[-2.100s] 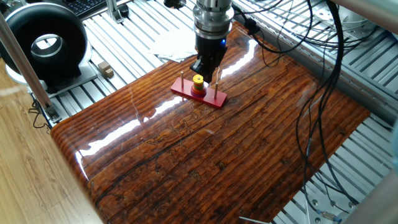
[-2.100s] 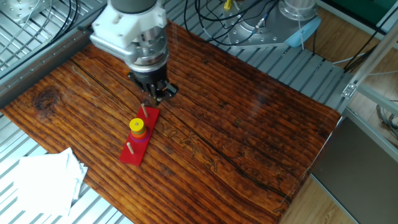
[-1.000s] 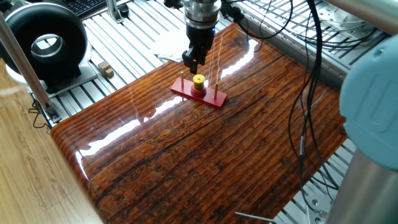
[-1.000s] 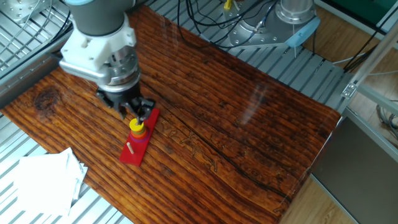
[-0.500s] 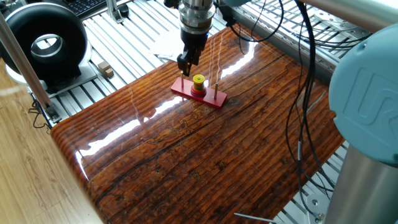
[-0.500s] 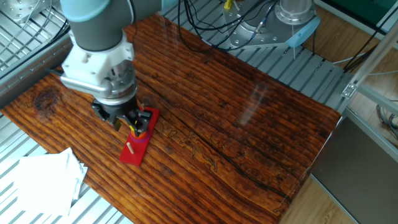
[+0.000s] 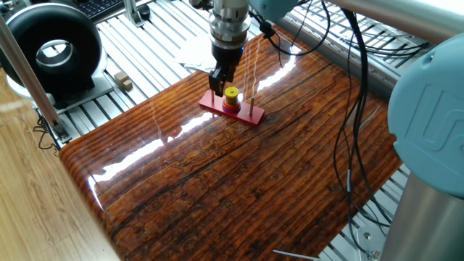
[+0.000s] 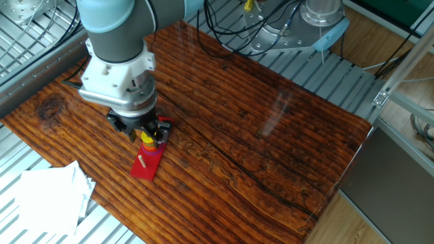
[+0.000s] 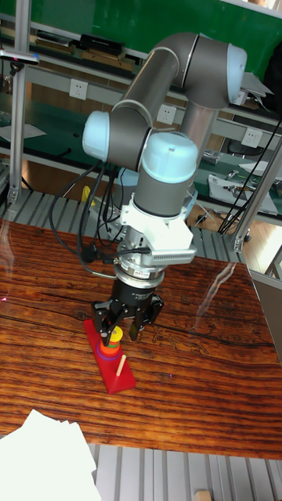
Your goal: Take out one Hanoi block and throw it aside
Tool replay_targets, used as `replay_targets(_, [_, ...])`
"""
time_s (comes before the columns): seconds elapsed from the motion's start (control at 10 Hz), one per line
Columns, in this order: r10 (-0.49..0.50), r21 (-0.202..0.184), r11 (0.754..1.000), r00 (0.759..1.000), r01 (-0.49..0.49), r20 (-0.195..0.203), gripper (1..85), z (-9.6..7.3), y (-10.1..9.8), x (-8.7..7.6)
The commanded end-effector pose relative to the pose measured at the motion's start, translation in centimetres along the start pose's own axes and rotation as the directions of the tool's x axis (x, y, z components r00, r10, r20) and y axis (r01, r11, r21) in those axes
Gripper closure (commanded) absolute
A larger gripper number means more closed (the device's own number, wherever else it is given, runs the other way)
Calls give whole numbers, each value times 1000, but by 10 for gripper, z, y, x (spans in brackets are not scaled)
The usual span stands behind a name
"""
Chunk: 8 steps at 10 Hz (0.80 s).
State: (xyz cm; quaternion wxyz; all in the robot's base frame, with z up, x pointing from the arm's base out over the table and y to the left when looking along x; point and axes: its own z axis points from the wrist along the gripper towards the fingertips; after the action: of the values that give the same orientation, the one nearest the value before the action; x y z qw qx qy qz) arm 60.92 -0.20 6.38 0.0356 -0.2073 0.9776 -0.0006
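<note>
The Hanoi block [image 7: 231, 92] is a tiny yellow disc on top of orange and red discs on the middle peg of a flat red base [image 7: 246, 114]. In the tall fixed view my gripper [image 9: 116, 329] stands open, with a finger on each side of the Hanoi block [image 9: 115, 335]. From the other fixed view the gripper [image 8: 146, 133] hangs just over the Hanoi block [image 8: 147, 141], hiding the far end of the red base [image 8: 148, 166]. In one fixed view the gripper [image 7: 221, 80] sits just left of and above the disc.
A bare peg [image 9: 121, 364] stands at the near end of the base. White paper sheets [image 8: 47, 196] lie off the table's edge. A black round device [image 7: 54, 47] and a small wooden block [image 7: 123, 81] sit on the metal frame. Cables [image 7: 355, 109] hang at the right.
The gripper has travelled from beyond the base's far peg across to the stack and has come down close to the yellow disc. The discs and base have not moved.
</note>
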Motion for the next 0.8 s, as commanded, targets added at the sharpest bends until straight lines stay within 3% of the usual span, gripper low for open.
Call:
replay_targets(0.0, [-8, 0, 1000, 1000, 8, -4, 300, 3, -3, 5])
replay_targets(0.7, [14, -19, 1000, 1000, -15, -24, 330, 7, 1, 18])
